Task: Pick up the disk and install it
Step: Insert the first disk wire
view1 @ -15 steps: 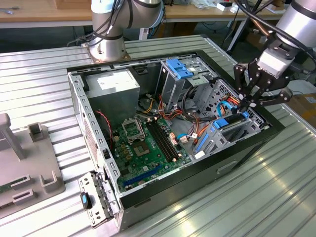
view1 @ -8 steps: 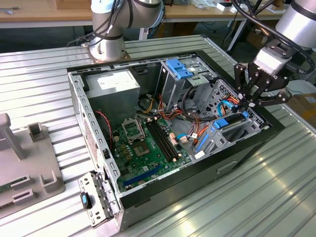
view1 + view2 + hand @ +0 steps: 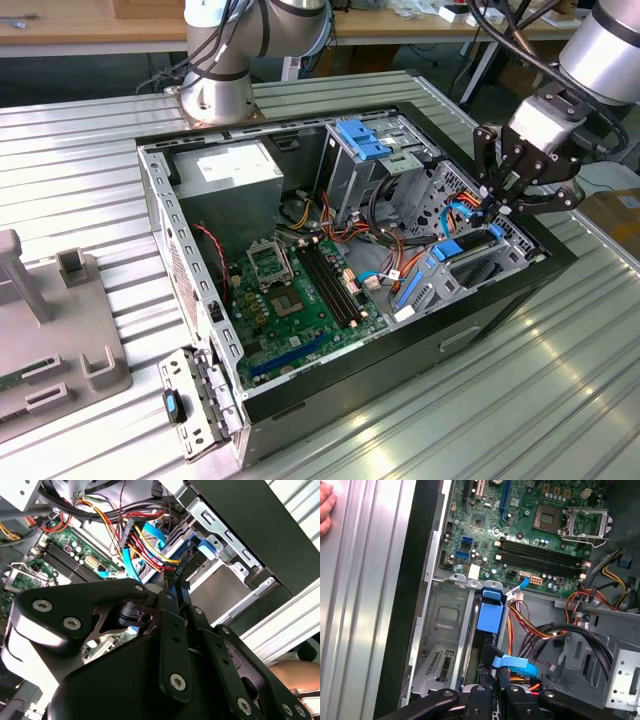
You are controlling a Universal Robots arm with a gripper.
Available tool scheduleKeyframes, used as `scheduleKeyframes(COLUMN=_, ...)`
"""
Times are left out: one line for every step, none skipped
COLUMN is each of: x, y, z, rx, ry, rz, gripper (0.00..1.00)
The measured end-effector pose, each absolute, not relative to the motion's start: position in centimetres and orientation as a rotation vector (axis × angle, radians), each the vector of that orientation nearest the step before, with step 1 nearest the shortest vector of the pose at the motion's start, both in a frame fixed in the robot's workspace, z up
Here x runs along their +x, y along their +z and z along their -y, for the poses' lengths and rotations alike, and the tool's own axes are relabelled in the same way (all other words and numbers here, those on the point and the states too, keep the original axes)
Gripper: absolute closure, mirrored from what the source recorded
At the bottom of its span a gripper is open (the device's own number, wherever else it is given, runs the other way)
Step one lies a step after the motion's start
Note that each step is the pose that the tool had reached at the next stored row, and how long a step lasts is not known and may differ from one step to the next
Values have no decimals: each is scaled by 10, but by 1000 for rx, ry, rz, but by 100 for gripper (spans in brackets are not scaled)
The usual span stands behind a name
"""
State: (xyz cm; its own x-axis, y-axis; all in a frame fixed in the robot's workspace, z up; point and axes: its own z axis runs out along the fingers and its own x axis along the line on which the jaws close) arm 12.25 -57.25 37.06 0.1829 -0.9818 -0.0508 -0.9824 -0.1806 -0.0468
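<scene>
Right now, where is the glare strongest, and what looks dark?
Exterior view: glare streaks the ribbed metal table beside the computer case. First wrist view: the table washes pale; the motherboard is evenly lit. Second wrist view: the gripper is dark against the bright table.

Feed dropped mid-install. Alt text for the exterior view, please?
The gripper hangs low over the drive bay at the exterior view's right end of an open computer case lying on a ribbed metal table. Its green motherboard and grey power-supply box lie exposed.

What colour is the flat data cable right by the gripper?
Light blue. The flat data cable shows best in the first wrist view, beside the gripper.
</scene>
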Motion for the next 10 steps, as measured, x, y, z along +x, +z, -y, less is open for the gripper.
scheduleKeyframes(x=123, y=370, z=573, rx=-2353, ry=14, rz=-1977, gripper=84)
scheduleKeyframes(x=123, y=367, z=573, rx=-2317, ry=12, rz=-2018, gripper=84)
scheduleKeyframes(x=123, y=366, z=573, rx=-2303, ry=11, rz=-2035, gripper=84)
scheduleKeyframes(x=123, y=366, z=573, rx=-2295, ry=10, rz=-2043, gripper=84)
scheduleKeyframes(x=122, y=366, z=573, rx=-2295, ry=10, rz=-2044, gripper=84)
scheduleKeyframes(x=123, y=366, z=573, rx=-2294, ry=10, rz=-2044, gripper=84)
scheduleKeyframes(x=122, y=365, z=573, rx=-2294, ry=11, rz=-2044, gripper=84)
scheduleKeyframes(x=122, y=364, z=573, rx=-2294, ry=11, rz=-2044, gripper=84)
scheduleKeyframes(x=122, y=362, z=574, rx=-2294, ry=11, rz=-2045, gripper=84)
scheduleKeyframes(x=122, y=360, z=574, rx=-2292, ry=11, rz=-2046, gripper=84)
